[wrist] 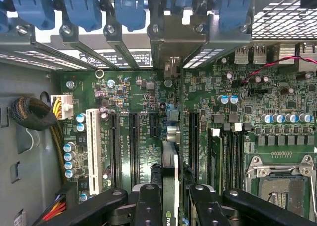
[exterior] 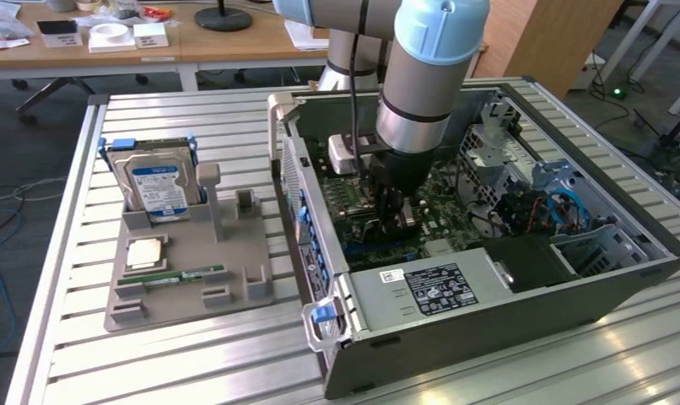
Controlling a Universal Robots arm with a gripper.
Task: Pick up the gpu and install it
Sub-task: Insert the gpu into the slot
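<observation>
The gpu (wrist: 169, 162) shows edge-on in the wrist view as a thin card standing over the expansion slots of the green motherboard (wrist: 133, 102). Its metal bracket end (wrist: 171, 37) reaches up to the case's rear slot openings. My gripper (wrist: 177, 203) is shut on it, one black finger (wrist: 148, 206) on each side of the card. In the exterior view my gripper (exterior: 392, 213) is lowered inside the open computer case (exterior: 487, 278), close above the motherboard, with the gpu (exterior: 404, 221) a dark piece between its fingers.
On the exterior view's left a grey fixture tray (exterior: 239, 283) holds a silver hard drive (exterior: 160, 190), a processor chip (exterior: 147, 251) and a memory stick (exterior: 188, 275). Inside the case are the power supply (exterior: 430, 291), drive cage (exterior: 542, 181), cable bundle (wrist: 29, 114), blue slot latches (wrist: 81, 8) and processor socket (wrist: 280, 176).
</observation>
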